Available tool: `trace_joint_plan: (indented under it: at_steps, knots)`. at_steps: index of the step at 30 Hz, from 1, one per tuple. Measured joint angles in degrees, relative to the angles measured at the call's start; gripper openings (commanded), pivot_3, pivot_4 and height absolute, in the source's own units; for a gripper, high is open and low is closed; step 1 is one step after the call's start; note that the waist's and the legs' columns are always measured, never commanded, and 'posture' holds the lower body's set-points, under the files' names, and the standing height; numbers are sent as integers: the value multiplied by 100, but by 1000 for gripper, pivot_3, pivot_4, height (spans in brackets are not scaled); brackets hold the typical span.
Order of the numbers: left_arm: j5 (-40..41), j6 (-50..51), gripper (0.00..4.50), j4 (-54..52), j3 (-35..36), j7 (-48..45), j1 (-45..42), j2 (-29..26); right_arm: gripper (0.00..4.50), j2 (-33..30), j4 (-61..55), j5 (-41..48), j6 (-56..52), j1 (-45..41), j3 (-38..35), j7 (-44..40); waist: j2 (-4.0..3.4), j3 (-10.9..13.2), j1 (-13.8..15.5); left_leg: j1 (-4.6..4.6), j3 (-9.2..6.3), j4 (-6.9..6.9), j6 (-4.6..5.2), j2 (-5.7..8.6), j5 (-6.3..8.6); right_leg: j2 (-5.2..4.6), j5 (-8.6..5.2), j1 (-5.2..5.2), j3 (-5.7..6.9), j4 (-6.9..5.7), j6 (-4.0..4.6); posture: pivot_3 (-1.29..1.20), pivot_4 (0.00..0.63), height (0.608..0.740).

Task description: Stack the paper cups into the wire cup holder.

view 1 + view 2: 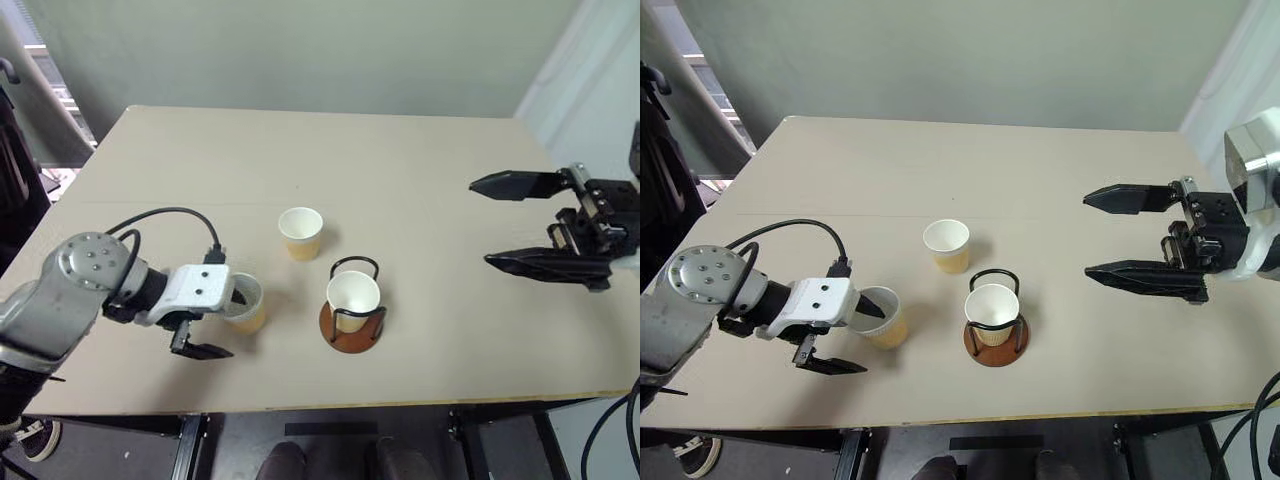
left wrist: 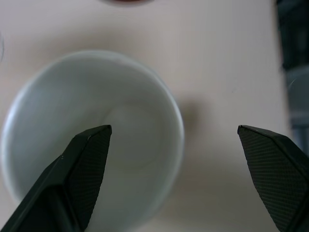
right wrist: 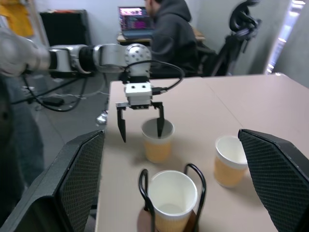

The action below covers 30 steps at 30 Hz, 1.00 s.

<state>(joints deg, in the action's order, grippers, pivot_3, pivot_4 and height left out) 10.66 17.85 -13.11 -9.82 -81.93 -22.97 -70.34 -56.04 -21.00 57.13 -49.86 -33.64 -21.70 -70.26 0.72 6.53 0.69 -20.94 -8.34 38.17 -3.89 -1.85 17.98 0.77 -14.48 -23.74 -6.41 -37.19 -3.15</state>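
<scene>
Three paper cups stand on the table. One cup (image 1: 353, 295) sits upright inside the wire cup holder (image 1: 350, 338), whose black loops rise from a reddish-brown base. A second cup (image 1: 300, 232) stands free just behind and left of the holder. The third cup (image 1: 247, 304) stands left of the holder. My left gripper (image 1: 230, 322) is open and straddles this cup's near wall, one finger inside the mouth and one outside, as the left wrist view shows on the cup (image 2: 91, 140). My right gripper (image 1: 480, 222) is open and empty, raised at the right and pointing left.
The beige table (image 1: 400, 150) ends close in front of the holder and the left cup. In the right wrist view a person (image 3: 169, 34) sits at a laptop beyond the table, with an office chair (image 3: 244, 24) nearby.
</scene>
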Motion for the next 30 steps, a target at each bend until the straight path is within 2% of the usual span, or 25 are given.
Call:
trace_joint_plan:
  at_steps: [10,16,20,23,30]
  knots:
    - [-150,-51,145,-6,-62,-24,-78,280,4500,-109,-87,-132,259,184,173,158,0,0,3,-2,-1,1,0,3,2,0,0,0,3,0,0,0,150,740]
    - [114,-10,65,-24,-16,-263,-461,295,4500,-258,-51,-218,386,242,254,115,1,-1,30,-8,-6,2,-1,2,2,0,0,0,5,2,-1,0,150,740]
    - [916,95,65,-1,226,-671,-2103,763,4500,-460,56,-299,482,279,251,-33,6,-3,131,-14,-11,11,2,6,3,-7,2,4,8,4,-3,0,150,740]
    - [1269,-24,65,415,237,-804,-3192,1201,4500,-560,199,-421,606,282,257,-119,0,-6,127,-7,-2,17,13,7,10,-11,3,12,3,5,-5,0,150,740]
    - [1604,-1011,65,1584,-1086,-824,-4499,1878,4500,-690,297,-625,765,264,307,-262,0,-5,108,-21,0,34,15,5,11,-6,11,10,2,17,-25,0,150,740]
